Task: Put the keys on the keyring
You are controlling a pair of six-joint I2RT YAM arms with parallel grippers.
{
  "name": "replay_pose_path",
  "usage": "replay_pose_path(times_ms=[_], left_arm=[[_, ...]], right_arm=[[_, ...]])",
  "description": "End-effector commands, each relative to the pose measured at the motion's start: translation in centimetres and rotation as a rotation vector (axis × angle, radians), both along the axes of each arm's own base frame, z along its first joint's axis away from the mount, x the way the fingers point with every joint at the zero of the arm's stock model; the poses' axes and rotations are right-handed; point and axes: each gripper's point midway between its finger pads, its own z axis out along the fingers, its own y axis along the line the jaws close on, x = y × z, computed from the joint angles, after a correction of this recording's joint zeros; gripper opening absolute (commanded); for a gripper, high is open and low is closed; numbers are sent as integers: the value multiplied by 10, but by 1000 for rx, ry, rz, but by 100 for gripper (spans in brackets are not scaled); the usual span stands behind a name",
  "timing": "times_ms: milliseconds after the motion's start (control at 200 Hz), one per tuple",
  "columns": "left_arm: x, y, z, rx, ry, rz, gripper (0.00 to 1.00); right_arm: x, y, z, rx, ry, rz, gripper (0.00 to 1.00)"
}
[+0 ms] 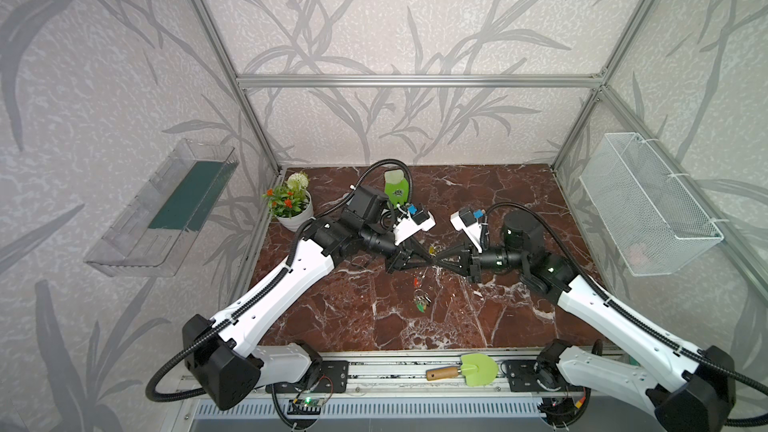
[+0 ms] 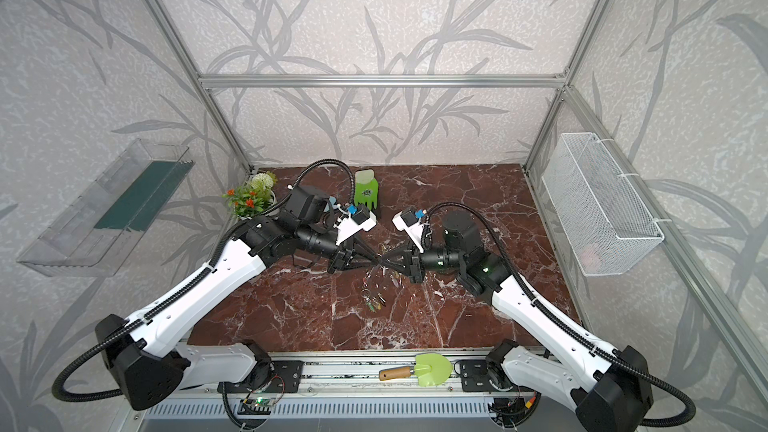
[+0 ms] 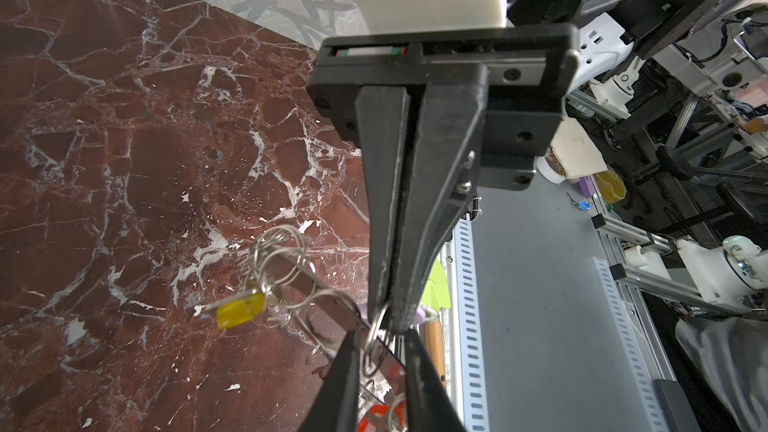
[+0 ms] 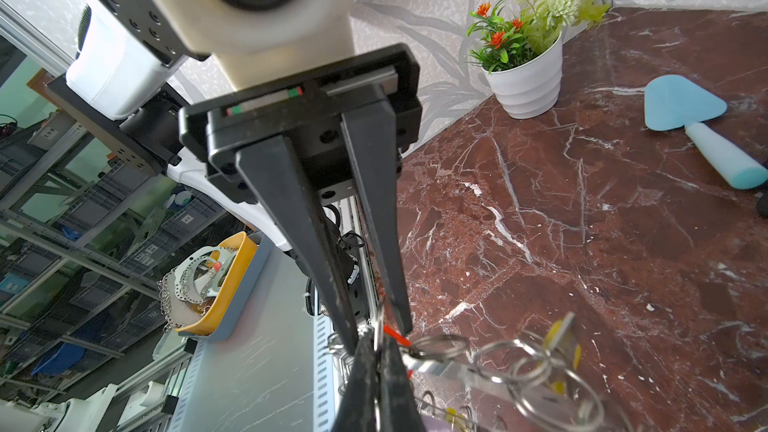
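Heads up: your left tool [image 3: 392, 317] is closing around a small silver split ring [image 3: 376, 326], your right tool [image 4: 378, 332] grips that same ring above the desk [image 1: 498, 305], so a twist might drop it.

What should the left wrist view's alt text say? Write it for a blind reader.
The left tool is closing around a small split ring, tip to tip with the right tool, which grips that ring by its edge. A yellow key tag dangles nearby over the red marble table.
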Motion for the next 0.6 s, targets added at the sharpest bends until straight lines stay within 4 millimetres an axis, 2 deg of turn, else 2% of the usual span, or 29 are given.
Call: replay_pose_path(times_ms=[0,295,435,595], left_arm=[[-4,-1,13,-31,-19,-37,15],[-6,-4,11,-51,18,-60,0],[-12,-7,9,-80,64,-87,0],[-4,-7,11,-126,65,5,0]], right_arm=[[-8,0,28,60,-83,35,0],[-7,1,28,61,-84,37,0],[-7,1,27,58,-83,32,0],[-5,-1,28,53,-83,15,0]])
